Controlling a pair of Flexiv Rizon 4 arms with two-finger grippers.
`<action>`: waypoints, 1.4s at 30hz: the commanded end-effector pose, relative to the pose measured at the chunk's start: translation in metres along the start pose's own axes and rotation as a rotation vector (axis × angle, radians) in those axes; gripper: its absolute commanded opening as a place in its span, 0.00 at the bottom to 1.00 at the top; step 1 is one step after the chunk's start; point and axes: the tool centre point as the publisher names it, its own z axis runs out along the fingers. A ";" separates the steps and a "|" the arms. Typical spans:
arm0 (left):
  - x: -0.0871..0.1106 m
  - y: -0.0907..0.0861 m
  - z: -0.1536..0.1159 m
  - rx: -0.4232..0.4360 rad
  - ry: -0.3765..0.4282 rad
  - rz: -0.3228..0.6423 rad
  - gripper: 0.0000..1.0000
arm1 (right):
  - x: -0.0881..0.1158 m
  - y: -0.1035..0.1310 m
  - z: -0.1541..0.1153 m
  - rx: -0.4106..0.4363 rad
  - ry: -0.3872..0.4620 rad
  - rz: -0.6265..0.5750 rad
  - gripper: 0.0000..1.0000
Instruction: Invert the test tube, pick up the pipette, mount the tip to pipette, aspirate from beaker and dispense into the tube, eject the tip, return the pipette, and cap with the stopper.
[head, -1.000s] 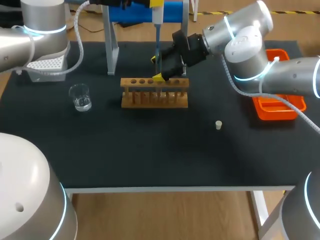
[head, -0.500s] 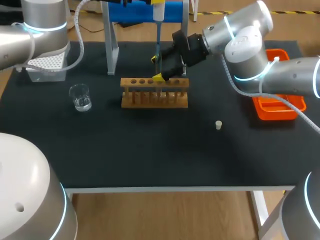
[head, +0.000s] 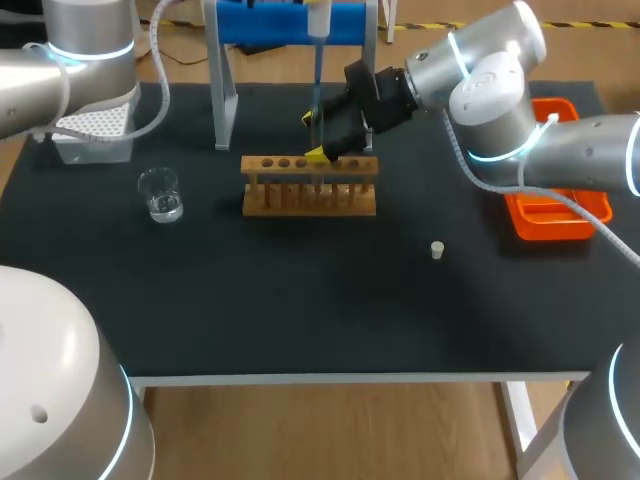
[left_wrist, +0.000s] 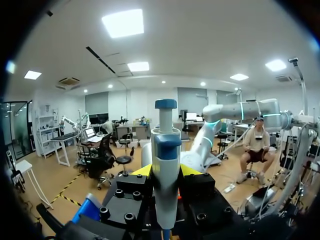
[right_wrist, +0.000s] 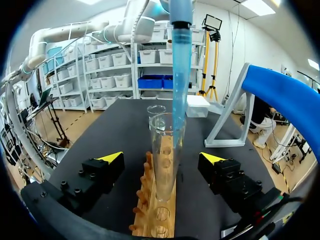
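My left gripper (left_wrist: 166, 172) is shut on the white and blue pipette (left_wrist: 166, 145), which hangs upright above the wooden rack (head: 310, 186). In the head view only the pipette (head: 318, 18) shows at the top edge, its long blue tip pointing down. In the right wrist view that blue tip (right_wrist: 180, 65) reaches into the mouth of the clear test tube (right_wrist: 162, 165), which stands upright in the rack (right_wrist: 155, 210). My right gripper (head: 314, 138) (right_wrist: 161, 159) is open, one finger on each side of the tube without touching it. The beaker (head: 160, 193) stands left of the rack. The small stopper (head: 437, 250) lies to the right.
A blue pipette stand (head: 275, 22) on grey legs rises behind the rack. A white tip box (head: 92, 130) sits at the back left. An orange tray (head: 556, 216) lies at the right edge, under my right arm.
My left gripper has risen out of the head view's top edge, taking the pipette slightly up. The right arm has not moved.
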 end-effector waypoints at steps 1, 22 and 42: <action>0.002 -0.003 0.001 0.000 -0.005 0.004 0.00 | 0.000 0.000 -0.001 0.002 0.001 0.001 1.00; 0.009 -0.015 -0.003 -0.012 -0.019 0.017 0.00 | 0.000 0.000 -0.001 0.002 0.001 0.001 1.00; 0.033 -0.045 -0.031 -0.053 -0.122 0.074 0.00 | 0.000 0.000 -0.001 0.002 0.001 0.001 1.00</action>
